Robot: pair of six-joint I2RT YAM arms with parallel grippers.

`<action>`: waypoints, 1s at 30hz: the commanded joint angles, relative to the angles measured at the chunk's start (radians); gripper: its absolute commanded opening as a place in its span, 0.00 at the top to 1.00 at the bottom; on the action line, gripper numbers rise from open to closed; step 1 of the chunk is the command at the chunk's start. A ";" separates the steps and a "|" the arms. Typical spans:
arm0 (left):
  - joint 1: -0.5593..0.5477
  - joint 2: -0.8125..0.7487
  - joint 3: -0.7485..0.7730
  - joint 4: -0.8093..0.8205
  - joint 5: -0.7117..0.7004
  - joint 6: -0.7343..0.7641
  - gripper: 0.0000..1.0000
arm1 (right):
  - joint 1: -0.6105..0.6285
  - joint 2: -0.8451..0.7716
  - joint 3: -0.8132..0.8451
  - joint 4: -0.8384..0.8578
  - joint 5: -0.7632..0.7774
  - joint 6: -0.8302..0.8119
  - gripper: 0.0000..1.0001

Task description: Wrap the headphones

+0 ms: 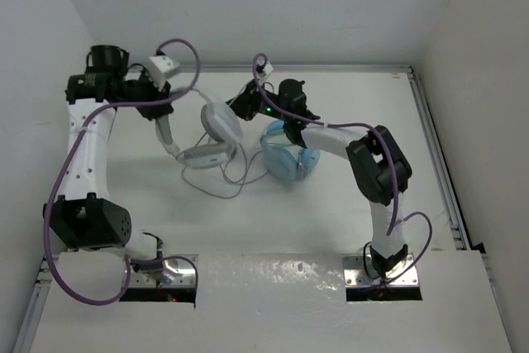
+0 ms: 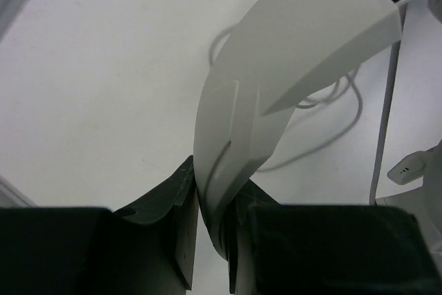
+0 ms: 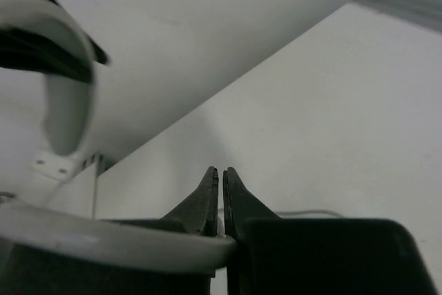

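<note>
Left tool (image 2: 214, 195) clamps the headphones (image 2: 235, 122); right tool (image 3: 220, 172) closed, perhaps on cable (image 2: 360, 105).

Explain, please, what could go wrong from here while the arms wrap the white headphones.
The left gripper pinches only the thin headband of the headphones, so a pull may twist it loose. The right gripper is shut, yet the cable does not show between its tips; it may have missed. The light blue headphones lie close beside the loose cable and could snag or get dragged.
</note>
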 commanded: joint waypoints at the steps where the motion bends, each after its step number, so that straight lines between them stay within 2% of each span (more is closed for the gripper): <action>1: -0.101 -0.053 -0.171 -0.157 -0.171 0.298 1.00 | 0.006 -0.002 0.112 -0.185 -0.082 -0.012 1.00; 6: -0.138 -0.051 -0.343 -0.022 -0.325 0.239 1.00 | 0.004 0.007 0.244 -0.387 -0.013 -0.135 1.00; 9: -0.164 -0.036 -0.353 0.073 -0.399 0.158 1.00 | 0.004 -0.005 0.283 -0.457 -0.007 -0.179 1.00; 12: -0.164 -0.025 -0.376 0.180 -0.559 0.088 1.00 | 0.004 -0.054 0.252 -0.501 0.033 -0.259 1.00; 14: -0.170 -0.005 -0.377 0.238 -0.598 0.043 1.00 | 0.004 -0.077 0.241 -0.501 0.048 -0.267 1.00; 17: -0.193 0.035 -0.351 0.228 -0.602 0.025 1.00 | 0.010 -0.077 0.275 -0.520 0.024 -0.253 1.00; 20: -0.232 0.047 -0.380 0.287 -0.644 0.003 1.00 | 0.013 -0.071 0.351 -0.639 0.014 -0.288 1.00; 22: -0.261 0.055 -0.402 0.370 -0.756 -0.035 1.00 | 0.015 -0.063 0.445 -0.792 0.008 -0.352 1.00; 23: -0.264 0.062 -0.405 0.403 -0.835 -0.061 1.00 | 0.015 -0.059 0.476 -0.926 -0.004 -0.397 1.00; 26: -0.263 0.128 -0.347 0.483 -0.969 -0.179 1.00 | 0.015 -0.069 0.553 -1.104 -0.091 -0.426 1.00; 30: -0.258 0.193 -0.285 0.603 -1.011 -0.313 1.00 | 0.036 -0.115 0.499 -1.144 -0.301 -0.397 1.00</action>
